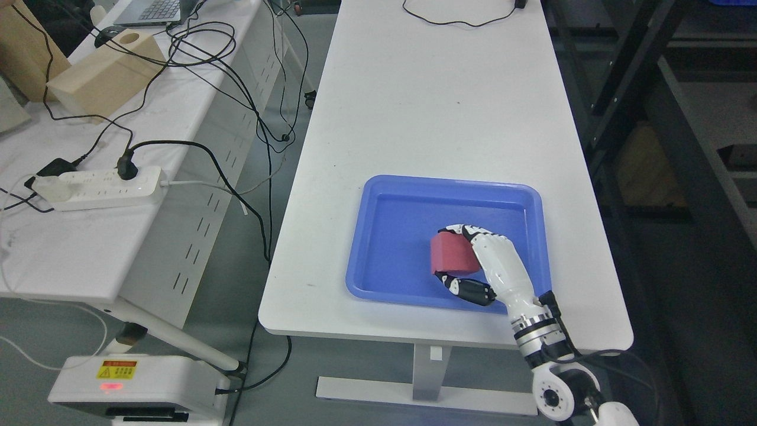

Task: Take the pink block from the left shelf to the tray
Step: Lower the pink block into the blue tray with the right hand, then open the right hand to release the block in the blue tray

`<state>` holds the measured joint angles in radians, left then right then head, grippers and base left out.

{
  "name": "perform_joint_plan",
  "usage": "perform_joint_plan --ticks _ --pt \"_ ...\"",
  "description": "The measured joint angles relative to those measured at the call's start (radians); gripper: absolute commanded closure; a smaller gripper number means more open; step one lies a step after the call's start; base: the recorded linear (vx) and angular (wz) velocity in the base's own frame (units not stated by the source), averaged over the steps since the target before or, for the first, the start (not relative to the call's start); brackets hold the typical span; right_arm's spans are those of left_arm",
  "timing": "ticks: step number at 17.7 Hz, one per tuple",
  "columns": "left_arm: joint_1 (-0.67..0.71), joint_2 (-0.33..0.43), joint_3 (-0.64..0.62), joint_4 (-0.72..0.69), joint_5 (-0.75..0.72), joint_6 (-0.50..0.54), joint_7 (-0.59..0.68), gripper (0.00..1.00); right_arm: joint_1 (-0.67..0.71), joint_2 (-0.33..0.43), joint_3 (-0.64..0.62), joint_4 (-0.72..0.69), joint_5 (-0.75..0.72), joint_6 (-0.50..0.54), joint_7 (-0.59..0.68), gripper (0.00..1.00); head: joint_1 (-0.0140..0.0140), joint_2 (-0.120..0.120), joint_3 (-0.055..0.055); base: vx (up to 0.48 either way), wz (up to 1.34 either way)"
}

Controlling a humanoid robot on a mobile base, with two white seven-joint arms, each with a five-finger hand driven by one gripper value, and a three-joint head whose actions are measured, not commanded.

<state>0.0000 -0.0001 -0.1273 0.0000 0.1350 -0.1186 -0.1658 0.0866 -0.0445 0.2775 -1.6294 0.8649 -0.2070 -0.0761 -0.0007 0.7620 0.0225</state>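
Your right hand (473, 260) grips the pink block (452, 254) over the blue tray (378, 236) on the worktop (437, 106); lower it flat, then release gently.

The only sign in view is a yellow warning label (116, 370) on top of the white box (142, 387) at the lower left of the frame. It bears a triangle hazard symbol beside rows of small print, too small and blurred to make out. No other text, brand or number can be read anywhere.
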Motion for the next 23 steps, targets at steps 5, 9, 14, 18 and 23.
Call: perform_joint_plan --ticks 5,9,14,18,23 --pt "0.0 0.0 0.0 0.0 0.0 0.0 0.0 0.0 -0.002 0.0 0.014 0.001 0.001 0.036 0.003 0.46 0.0 0.0 0.0 0.003 0.0" --pt "0.0 0.0 0.0 0.0 0.0 0.0 0.0 0.0 -0.002 0.001 0.02 0.002 -0.02 0.07 0.003 0.32 0.0 0.0 0.0 0.0 0.0" --pt "0.0 0.0 0.0 0.0 0.0 0.0 0.0 0.0 0.004 0.0 0.017 0.003 -0.113 0.083 0.004 0.04 0.0 0.0 0.0 0.0 0.0" --pt "0.0 0.0 0.0 0.0 0.0 0.0 0.0 0.0 0.006 -0.003 -0.004 0.003 -0.23 0.086 0.004 0.01 0.0 0.0 0.0 0.0 0.0" --pt "0.0 0.0 0.0 0.0 0.0 0.0 0.0 0.0 0.007 -0.005 -0.038 0.002 -0.362 0.009 0.004 0.0 0.0 0.0 0.0 0.0 0.0"
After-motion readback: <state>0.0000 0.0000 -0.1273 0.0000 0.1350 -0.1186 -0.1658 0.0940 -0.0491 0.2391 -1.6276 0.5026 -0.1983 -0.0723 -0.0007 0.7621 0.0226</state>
